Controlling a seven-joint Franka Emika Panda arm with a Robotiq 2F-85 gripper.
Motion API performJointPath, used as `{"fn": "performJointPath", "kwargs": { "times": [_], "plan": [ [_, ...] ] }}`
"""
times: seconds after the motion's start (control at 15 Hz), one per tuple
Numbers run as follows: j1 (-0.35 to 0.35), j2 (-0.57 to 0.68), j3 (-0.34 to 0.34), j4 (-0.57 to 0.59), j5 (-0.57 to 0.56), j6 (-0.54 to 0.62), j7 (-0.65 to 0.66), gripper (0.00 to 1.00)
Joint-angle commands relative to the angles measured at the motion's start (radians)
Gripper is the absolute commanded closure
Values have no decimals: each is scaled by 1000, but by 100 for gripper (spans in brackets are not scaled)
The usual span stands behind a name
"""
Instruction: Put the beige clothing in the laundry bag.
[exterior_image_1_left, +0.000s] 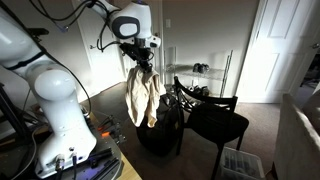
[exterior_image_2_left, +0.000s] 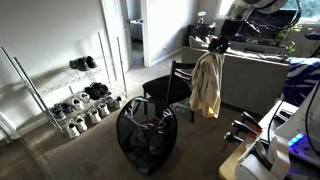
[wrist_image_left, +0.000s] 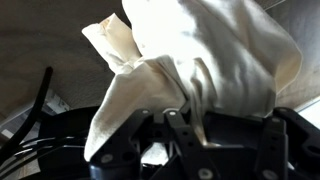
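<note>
The beige clothing (exterior_image_1_left: 143, 97) hangs from my gripper (exterior_image_1_left: 141, 62) in both exterior views, also shown here (exterior_image_2_left: 207, 87). My gripper (exterior_image_2_left: 217, 47) is shut on its top edge and holds it in the air. The black mesh laundry bag (exterior_image_2_left: 146, 133) stands on the carpet, below and to the side of the hanging cloth; it also shows behind the cloth (exterior_image_1_left: 160, 132). In the wrist view the beige clothing (wrist_image_left: 190, 70) fills the frame, pinched between the black fingers (wrist_image_left: 190, 125).
A black chair (exterior_image_1_left: 215, 120) stands right beside the bag, also seen here (exterior_image_2_left: 168, 88). A wire shoe rack (exterior_image_2_left: 75, 100) with several shoes lines the wall. A sofa (exterior_image_2_left: 255, 75) is behind the cloth. A table edge with gear (exterior_image_2_left: 260, 150) is near the base.
</note>
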Motion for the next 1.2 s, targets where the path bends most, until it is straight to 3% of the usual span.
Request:
{"fn": "performJointPath", "kwargs": {
  "times": [0.0, 0.27, 0.6, 1.13],
  "plan": [
    [9, 111, 27, 82, -5, -17, 23, 100],
    [16, 162, 35, 129, 13, -5, -15, 100],
    [-2, 190, 60, 161, -40, 11, 14, 100],
    [-30, 212, 71, 181, -213, -3, 20, 100]
  ]
}}
